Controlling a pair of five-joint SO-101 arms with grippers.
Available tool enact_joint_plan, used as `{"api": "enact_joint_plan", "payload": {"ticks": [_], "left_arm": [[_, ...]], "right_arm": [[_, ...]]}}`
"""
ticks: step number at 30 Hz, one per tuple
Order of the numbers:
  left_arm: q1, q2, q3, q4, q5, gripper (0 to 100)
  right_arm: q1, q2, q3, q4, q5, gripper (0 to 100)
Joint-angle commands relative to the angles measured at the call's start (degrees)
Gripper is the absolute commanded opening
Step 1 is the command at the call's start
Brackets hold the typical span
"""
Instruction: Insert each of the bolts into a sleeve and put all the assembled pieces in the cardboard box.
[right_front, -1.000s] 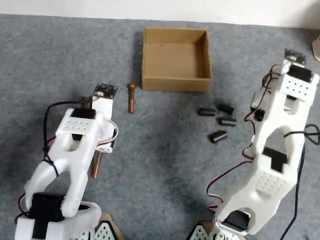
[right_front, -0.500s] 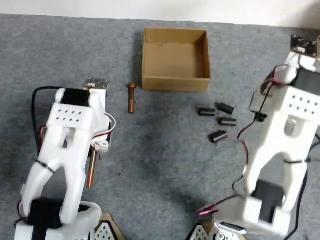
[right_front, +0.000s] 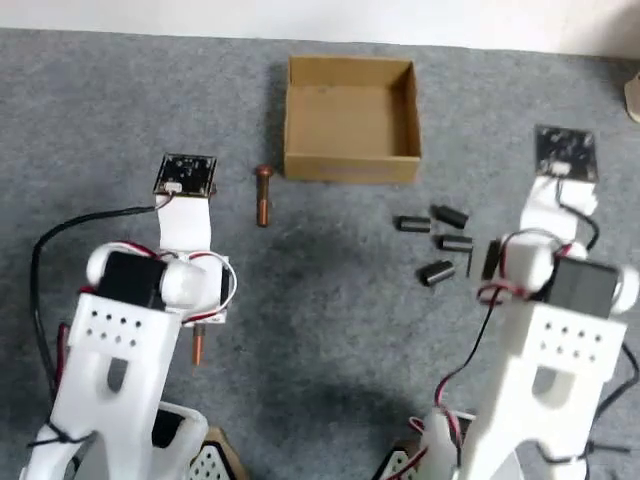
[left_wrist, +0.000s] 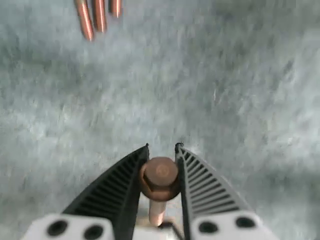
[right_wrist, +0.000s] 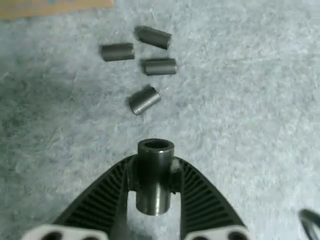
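Observation:
My left gripper (left_wrist: 161, 147) is shut on a copper bolt (left_wrist: 159, 175), whose head sits between the fingers. The same bolt (right_front: 198, 345) pokes out beside the left arm in the high view. My right gripper (right_wrist: 154, 162) is shut on a dark sleeve (right_wrist: 155, 175), held upright with its open end showing. Several loose sleeves (right_wrist: 144, 100) lie on the carpet beyond it, also seen right of centre (right_front: 435, 271) from above. One bolt (right_front: 262, 195) lies left of the cardboard box (right_front: 350, 118). Three more bolts (left_wrist: 97, 15) lie ahead of the left gripper.
Grey carpet (right_front: 320, 330) covers the table. The box stands open at the back centre, with nothing seen inside. The strip of carpet between the two arms holds the loose sleeves and a bolt. A corner of the box (right_wrist: 50, 5) shows past the loose sleeves.
Both arms have risen, and the right one has drawn back toward the near edge. The left one still grips its bolt. The right arm has swung in from the far right to just right of the loose sleeves.

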Motion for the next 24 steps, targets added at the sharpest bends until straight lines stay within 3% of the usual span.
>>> {"api": "enact_joint_plan", "payload": {"ticks": [1, 6, 11, 15, 24], "left_arm": [[0.84, -3.21, 1.80, -10.73, 0.88, 1], [0.84, -4.97, 7.16, -27.52, 0.97, 1], [0.84, -5.32, 13.05, -39.12, 0.97, 1], [0.84, -5.32, 15.52, -43.52, 1.93, 1], [1.19, -5.32, 13.41, -46.24, 14.07, 1]], "right_arm": [[-3.82, -7.60, 7.60, -6.81, 0.35, 0.5], [-8.13, -12.97, 18.59, -15.52, 0.35, 0.5], [-10.59, -13.41, 26.86, -23.60, 0.70, 0.5], [-14.73, -13.76, 31.25, -28.09, 0.79, 0.5], [-24.04, -13.93, 41.80, -39.60, 0.35, 0.5]]}}
